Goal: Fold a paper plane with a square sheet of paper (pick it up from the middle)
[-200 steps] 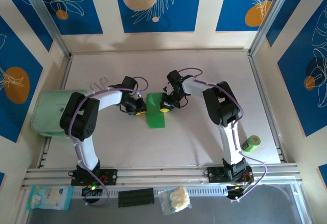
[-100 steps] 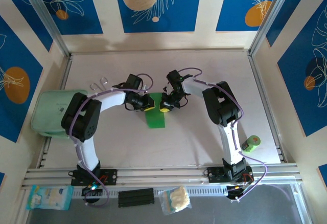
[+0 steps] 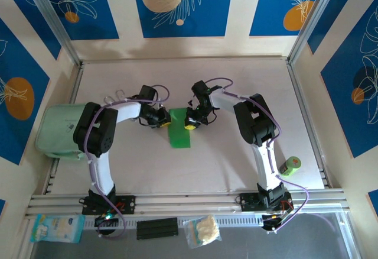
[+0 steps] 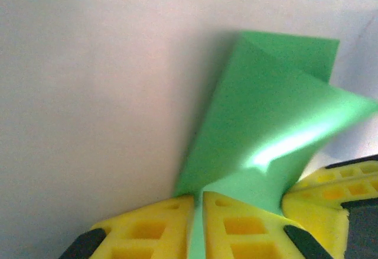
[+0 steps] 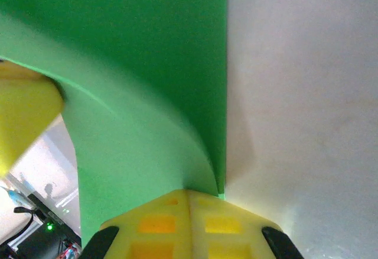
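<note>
Only the right gripper squeezes tight on the square sheet of paper, half lifted in the middle of the table. It looks like an early fold. Next, bend one side over gently and press it flat.

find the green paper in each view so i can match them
Top external: paper mid-table, between left pincer and right pincer.
Left wrist: paper right of centre, rising from the bottom edge.
Right wrist: paper upper left, curving down to the bottom.
Shared landmark: yellow fingers pinching its edge.
</note>
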Motion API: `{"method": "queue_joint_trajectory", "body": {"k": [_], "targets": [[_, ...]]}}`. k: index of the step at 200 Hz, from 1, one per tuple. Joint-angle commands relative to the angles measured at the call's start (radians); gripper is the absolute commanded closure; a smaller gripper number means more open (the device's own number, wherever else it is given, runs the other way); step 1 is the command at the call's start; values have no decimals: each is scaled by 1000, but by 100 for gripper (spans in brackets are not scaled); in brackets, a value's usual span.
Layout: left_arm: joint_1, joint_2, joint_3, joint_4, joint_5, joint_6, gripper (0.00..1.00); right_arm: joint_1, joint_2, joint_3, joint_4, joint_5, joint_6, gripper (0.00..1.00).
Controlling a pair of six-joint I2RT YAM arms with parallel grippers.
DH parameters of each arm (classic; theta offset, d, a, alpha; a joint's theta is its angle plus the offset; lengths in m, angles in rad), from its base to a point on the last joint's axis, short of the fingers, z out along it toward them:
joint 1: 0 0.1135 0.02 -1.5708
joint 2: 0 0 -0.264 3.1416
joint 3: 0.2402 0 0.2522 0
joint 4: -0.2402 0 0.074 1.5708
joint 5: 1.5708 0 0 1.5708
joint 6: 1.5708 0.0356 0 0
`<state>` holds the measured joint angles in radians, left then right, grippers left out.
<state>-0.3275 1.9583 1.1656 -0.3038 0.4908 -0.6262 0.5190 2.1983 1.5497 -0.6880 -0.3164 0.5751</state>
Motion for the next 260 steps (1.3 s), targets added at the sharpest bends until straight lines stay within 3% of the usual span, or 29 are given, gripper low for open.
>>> {"method": "queue_joint_trajectory", "body": {"k": [1, 18, 47, 92, 174, 232, 260], "targets": [[49, -35, 1, -101, -92, 63, 83, -19, 123, -69, -145, 319, -4, 98], [47, -74, 18, -98, -51, 68, 83, -19, 123, -69, -145, 316, -4, 98], [1, -114, 2, 14, 38, -47, 83, -18, 125, -72, -136, 311, -1, 98], [-60, -22, 31, 129, 66, -144, 85, -18, 130, -73, -137, 318, 2, 98], [-19, 95, 91, 50, -103, -90, 86, -20, 135, -88, -134, 316, -6, 98], [67, 82, 112, 20, -130, -19, 86, -24, 135, -105, -128, 333, -6, 98], [59, 40, 124, 39, -69, -19, 86, -26, 134, -105, -128, 331, -6, 98]]}}
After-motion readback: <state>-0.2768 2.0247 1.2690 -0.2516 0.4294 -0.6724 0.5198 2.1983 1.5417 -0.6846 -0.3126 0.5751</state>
